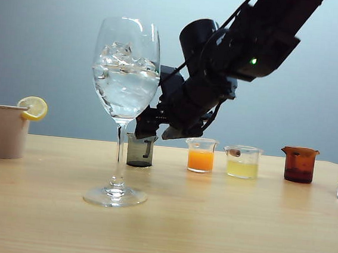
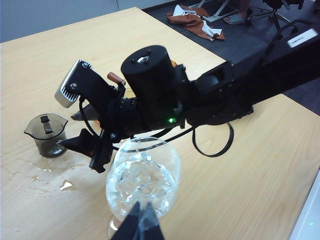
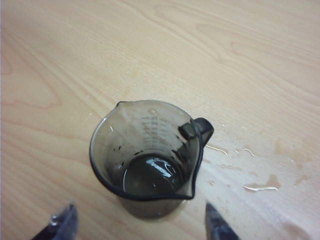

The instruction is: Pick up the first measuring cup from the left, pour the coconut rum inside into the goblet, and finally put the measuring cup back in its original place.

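Colours I see
Smoky grey first measuring cup (image 3: 147,160) between my black right end effector (image 3: 137,225) tips, on pale wood-grain surface (image 3: 240,60).

First measuring cup (image 1: 140,150) behind goblet (image 1: 125,80), upright on table (image 1: 219,227).

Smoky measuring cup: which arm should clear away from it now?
Right. Its tool hangs open just above the smoky measuring cup, which stands upright on the table, fingers apart from it. The left tool is held high, away from the goblet, shut.
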